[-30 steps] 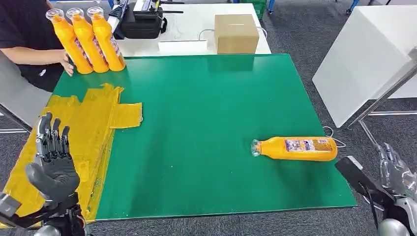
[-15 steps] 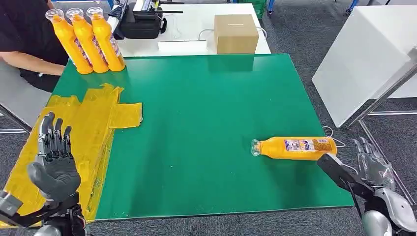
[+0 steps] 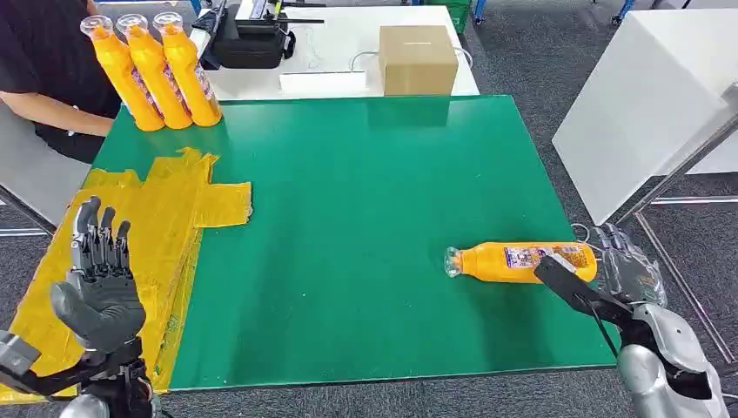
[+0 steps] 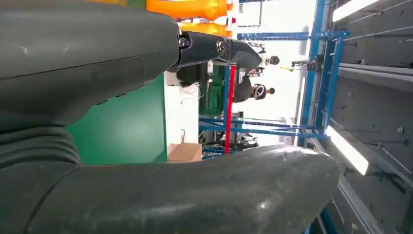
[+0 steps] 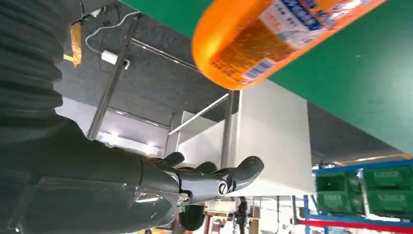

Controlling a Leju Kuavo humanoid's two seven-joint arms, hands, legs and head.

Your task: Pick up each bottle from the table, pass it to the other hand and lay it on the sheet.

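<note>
A: What had moved since one second before?

B: The right hand had come up from the low right corner to the base end of the lying bottle. The person's hand at the three standing bottles had gone away. The left hand had stayed almost in its place.

A: How were the fingers of the right hand?

B: They were apart and held nothing. The wrist camera's dark mount reached in front of the bottle's base, and the fingers were just beyond that end. If they touched the bottle, I could not tell.

A: And the left hand?

B: It stood upright over the yellow sheet, palm toward the camera, fingers straight and a little apart, holding nothing.

A: Where was the bottle?

B: It lay on its side on the green surface, near the right front edge, cap toward the left. The standing bottles were at the far left corner, behind the sheet.
</note>
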